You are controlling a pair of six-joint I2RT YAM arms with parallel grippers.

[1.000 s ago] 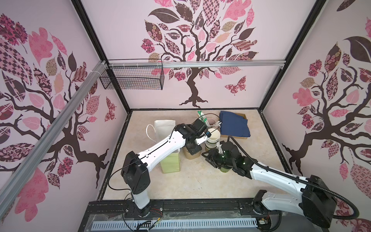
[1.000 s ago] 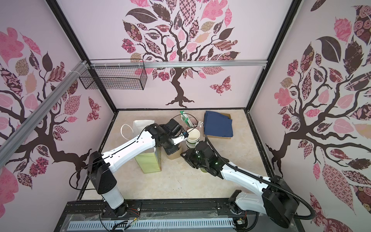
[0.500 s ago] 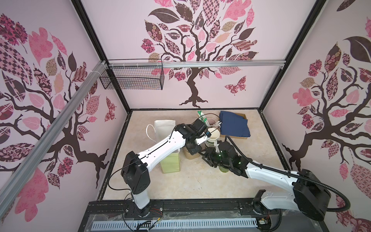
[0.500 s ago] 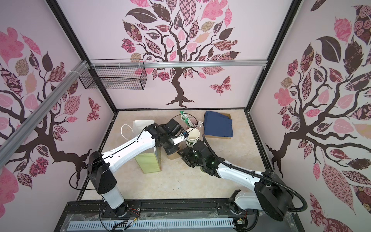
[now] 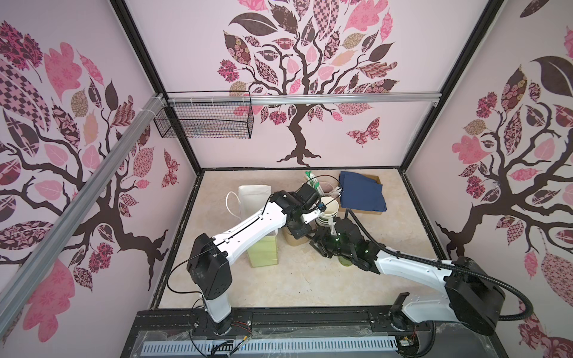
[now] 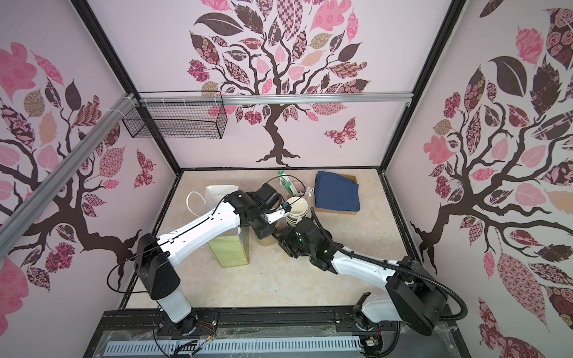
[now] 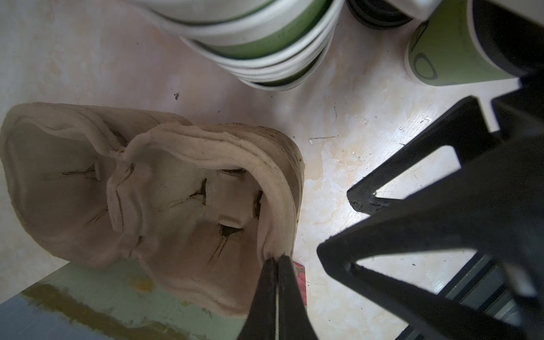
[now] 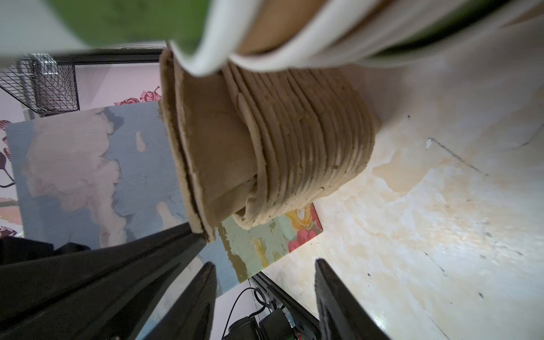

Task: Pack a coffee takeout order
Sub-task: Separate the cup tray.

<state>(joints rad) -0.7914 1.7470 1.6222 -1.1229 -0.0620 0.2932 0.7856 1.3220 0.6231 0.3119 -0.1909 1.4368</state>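
Observation:
A stack of tan pulp carriers (image 8: 309, 141) stands on the table beside the upright pale green paper bag (image 5: 263, 252). My left gripper (image 7: 276, 259) is shut on the rim of the top carrier (image 7: 164, 188), and that end is raised off the stack. My right gripper (image 8: 265, 263) is open and holds nothing. It hovers low next to the stack, close to the left fingers (image 8: 117, 265). The olive-green cup with its black lid (image 7: 450, 50) stands just in front of the right wrist, and in a top view the cup (image 5: 345, 262) is partly hidden under that arm. The navy napkin (image 5: 361, 193) lies at the back right.
A stack of lidless white-lined cups (image 5: 327, 210) stands right behind the carriers. Loose black lids (image 7: 379, 14) sit beside it. The green bag's pale open top with a white handle (image 5: 252, 200) is at the back left. The napkin rests on a cardboard box (image 6: 350, 181). A wire basket (image 5: 204, 119) hangs on the wall.
My right gripper has moved left, away from the olive cup and up to the carrier stack, with its jaws a little wider. The left gripper keeps its hold.

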